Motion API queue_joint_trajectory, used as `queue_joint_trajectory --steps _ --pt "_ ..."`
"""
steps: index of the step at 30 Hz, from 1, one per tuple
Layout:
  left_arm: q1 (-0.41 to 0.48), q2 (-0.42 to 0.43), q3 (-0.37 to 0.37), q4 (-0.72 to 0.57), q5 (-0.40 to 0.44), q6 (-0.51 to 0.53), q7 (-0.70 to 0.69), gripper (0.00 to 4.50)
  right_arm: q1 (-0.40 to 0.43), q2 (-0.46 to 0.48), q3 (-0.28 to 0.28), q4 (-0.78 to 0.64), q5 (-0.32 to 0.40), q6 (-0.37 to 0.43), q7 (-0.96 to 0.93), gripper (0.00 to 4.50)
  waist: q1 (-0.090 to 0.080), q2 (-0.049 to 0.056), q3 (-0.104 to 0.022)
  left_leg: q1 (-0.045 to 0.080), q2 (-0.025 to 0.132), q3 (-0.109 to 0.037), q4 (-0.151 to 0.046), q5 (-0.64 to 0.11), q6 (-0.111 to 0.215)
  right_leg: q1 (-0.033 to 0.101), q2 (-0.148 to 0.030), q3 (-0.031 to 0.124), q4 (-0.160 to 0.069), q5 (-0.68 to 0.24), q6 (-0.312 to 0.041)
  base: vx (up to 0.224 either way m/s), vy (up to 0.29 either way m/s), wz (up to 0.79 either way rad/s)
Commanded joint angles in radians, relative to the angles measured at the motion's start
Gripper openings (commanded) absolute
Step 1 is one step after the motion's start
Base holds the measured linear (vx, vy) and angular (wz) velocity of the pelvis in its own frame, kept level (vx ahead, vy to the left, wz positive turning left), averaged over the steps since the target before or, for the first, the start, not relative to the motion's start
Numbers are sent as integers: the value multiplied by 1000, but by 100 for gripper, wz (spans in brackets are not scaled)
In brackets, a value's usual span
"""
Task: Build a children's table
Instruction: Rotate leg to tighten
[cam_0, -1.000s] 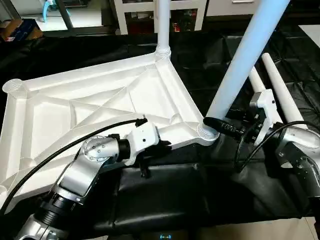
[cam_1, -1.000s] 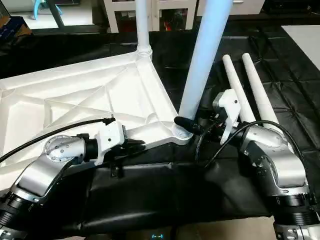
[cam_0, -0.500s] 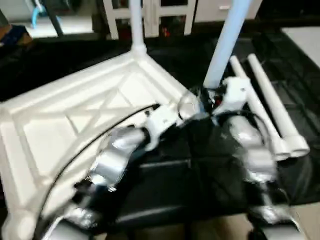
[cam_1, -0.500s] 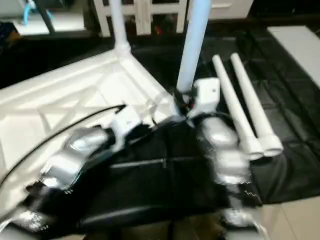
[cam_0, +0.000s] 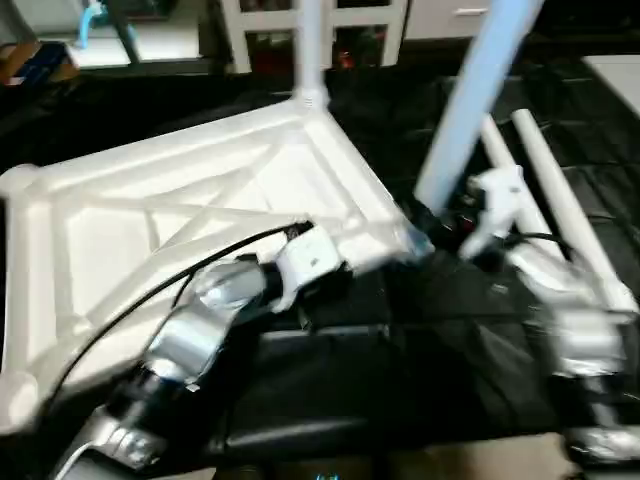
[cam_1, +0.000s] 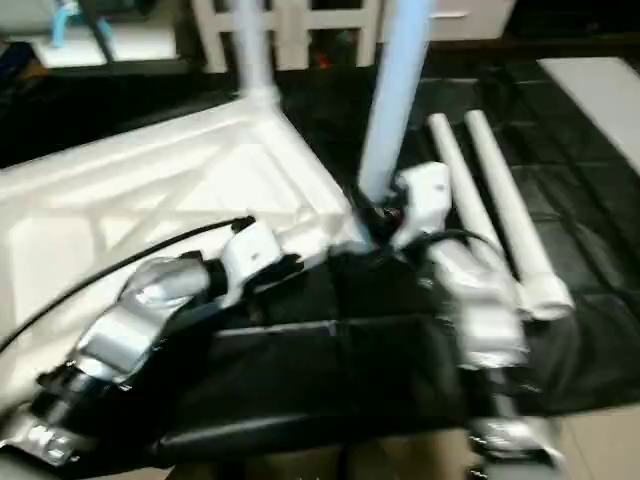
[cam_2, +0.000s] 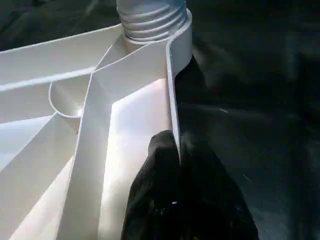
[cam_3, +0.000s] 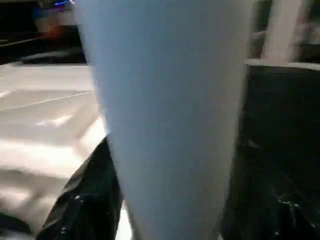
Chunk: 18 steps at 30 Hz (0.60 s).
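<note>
Legs: two stand in tabletop (cam_0: 200, 190) | two lie loose (cam_1: 500, 215) | left gripper (cam_2: 175, 150) pinches rim | right gripper (cam_0: 445, 215) around leg (cam_0: 470, 100), grip unclear

A: Item one? The white table top (cam_1: 150, 190), ribbed underside up, on black sheeting (cam_1: 330, 370). Two legs stand in its corner sockets: far leg (cam_1: 250, 45), near leg (cam_1: 395, 90).

B: Others?

A: Two loose legs (cam_1: 500, 210) side by side, right. Left end effector (cam_1: 290, 266) at the top's near edge; right end effector (cam_1: 375, 215) at the near leg's base.
</note>
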Motion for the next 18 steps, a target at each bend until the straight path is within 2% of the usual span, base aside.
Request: queue_joint_trajectory --steps 1,2,3,4,5,7,11,12,14,18 --pt "75 66 -3 -34 -73 12 -130 0 61 -126 -36 -129 129 136 187 314 9 -5 -73 19 16 0 -50 -98 138 69 -5 6 -34 75 -282 58 10 0" --pt "80 73 -1 -39 -80 13 -138 0 67 -139 -40 -136 138 146 202 324 12 -4 -70 17 14 0 -50 -83 149 72 -3 7 -31 107 -292 67 7 -1" --pt "86 85 2 -47 -90 16 -149 0 76 -158 -48 -145 153 160 226 324 15 -3 -70 17 14 3 -46 -61 167 69 -3 6 -27 141 -303 52 -1 -2" --pt "93 97 3 -49 -93 8 -154 0 85 -179 -50 -148 150 157 245 348 15 -1 -69 18 15 4 -45 -58 175 66 -8 5 -28 131 -313 52 -1 -2" --pt "98 105 6 -49 -95 1 -155 0 94 -199 -49 -150 147 158 263 348 15 -2 -69 18 16 5 -45 -68 174 65 -8 4 -30 109 -314 0 0 0" --pt "104 117 10 -47 -97 -14 -157 0 108 -226 -48 -159 150 164 295 348 16 -5 -63 18 18 5 -50 -117 158 69 -15 6 -40 5 -307 0 0 0" --pt "107 121 14 -48 -101 -19 -164 0 108 -230 -45 -159 155 170 301 348 9 -6 -56 18 18 3 -56 -182 118 64 -17 7 -52 -141 -277 0 0 0" --pt "108 122 15 -52 -105 -17 -167 0 108 -230 -42 -161 165 180 303 323 9 -5 -56 20 18 2 -57 -194 108 61 -17 8 -55 -172 -268 0 0 0" --pt "111 127 15 -61 -114 -14 -168 0 107 -221 -33 -171 176 203 304 315 9 -4 -57 22 19 2 -57 -184 104 60 -15 9 -54 -168 -264 0 0 0" --pt "115 129 12 -67 -121 -15 -166 0 106 -215 -23 -171 183 204 312 275 10 -5 -62 21 17 3 -52 -130 119 62 -12 9 -45 -74 -276 0 0 0"
